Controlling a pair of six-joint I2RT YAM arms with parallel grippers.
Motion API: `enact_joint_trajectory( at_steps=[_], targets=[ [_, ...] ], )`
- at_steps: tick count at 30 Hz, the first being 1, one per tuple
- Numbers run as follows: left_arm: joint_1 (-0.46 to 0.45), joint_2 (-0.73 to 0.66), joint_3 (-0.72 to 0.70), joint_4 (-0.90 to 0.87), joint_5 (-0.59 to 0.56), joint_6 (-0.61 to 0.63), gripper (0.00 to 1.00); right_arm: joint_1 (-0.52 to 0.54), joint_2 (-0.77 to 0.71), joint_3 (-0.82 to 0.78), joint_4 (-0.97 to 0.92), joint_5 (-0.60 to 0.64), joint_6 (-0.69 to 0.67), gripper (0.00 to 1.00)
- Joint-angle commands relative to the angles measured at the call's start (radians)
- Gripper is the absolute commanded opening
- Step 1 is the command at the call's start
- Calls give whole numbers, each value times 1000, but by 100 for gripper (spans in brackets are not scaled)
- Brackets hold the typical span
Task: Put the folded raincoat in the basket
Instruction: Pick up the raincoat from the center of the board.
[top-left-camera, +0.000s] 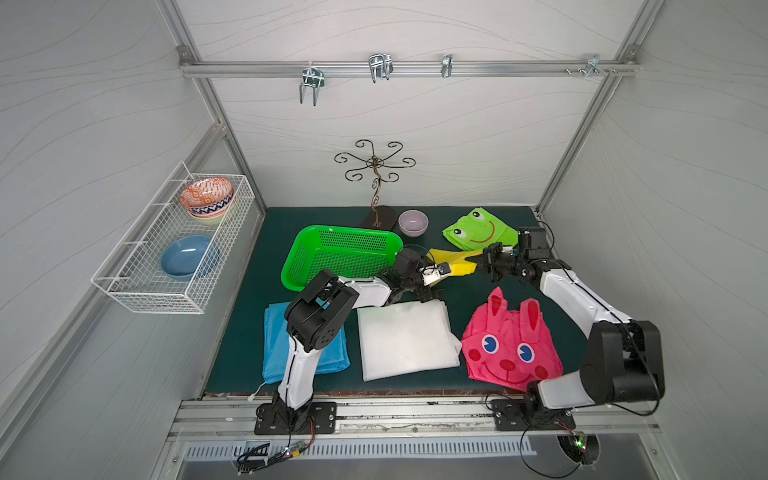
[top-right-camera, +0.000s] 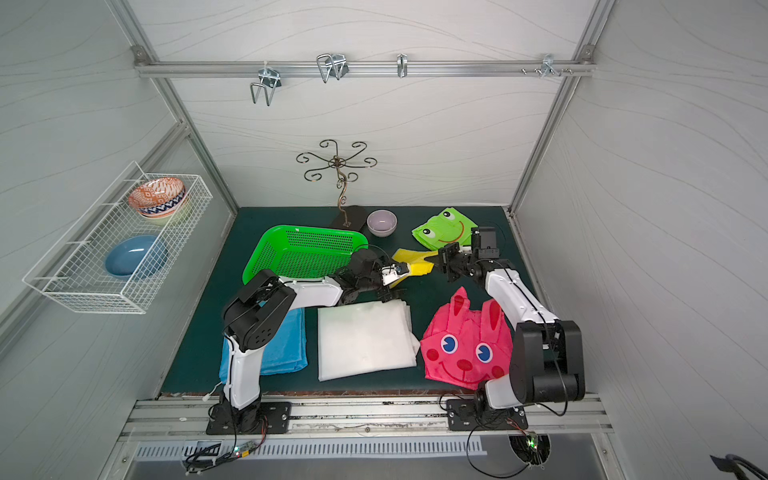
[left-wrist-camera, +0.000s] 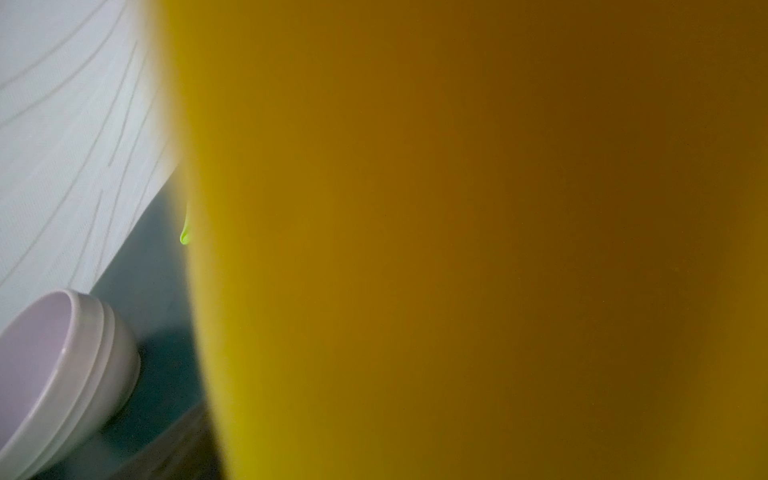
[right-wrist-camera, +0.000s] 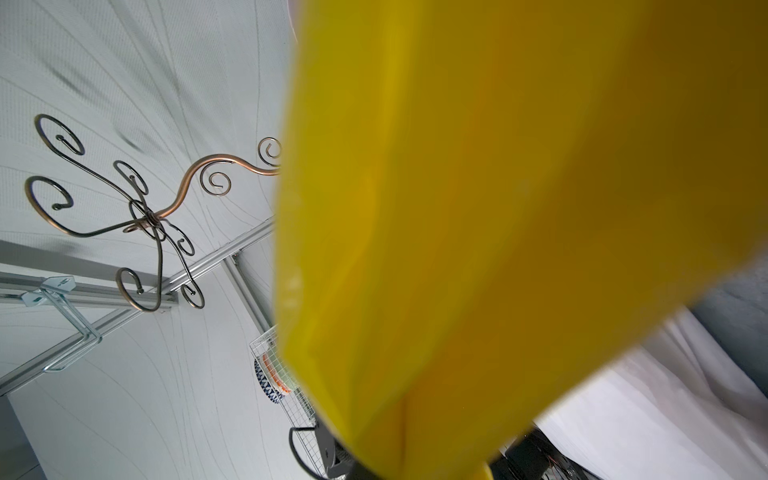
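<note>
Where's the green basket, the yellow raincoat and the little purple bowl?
green basket (top-left-camera: 345, 257): in a top view, mesh bottom.
yellow raincoat (top-left-camera: 459, 264): in a top view, middle of fabric.
purple bowl (top-left-camera: 413, 221): in a top view, inside.

White arms (top-left-camera: 573, 295), black joints (top-left-camera: 320, 316)

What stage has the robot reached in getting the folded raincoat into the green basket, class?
Done: the yellow raincoat looks folded small and lifted beside the basket. In hand: the right gripper pinches one edge; the left gripper sits at the other end, its grip unclear. Left: the basket holds nothing, so the raincoat must be carried over the rim and released inside.
</note>
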Motion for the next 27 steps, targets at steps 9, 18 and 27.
enact_joint_trajectory(
  at_steps=[9, 18, 27],
  targets=[
    [9, 26, 87, 89, -67, -4, 20, -35, -57, 30, 23, -52, 38, 0],
    [-10, -162, -7, 127, -79, 69, 7, -64, -109, 7, 14, -77, 32, 0],
    [-10, -357, -33, -28, -144, 166, 0, -43, -119, 17, 107, -151, 95, 0]
  ],
)
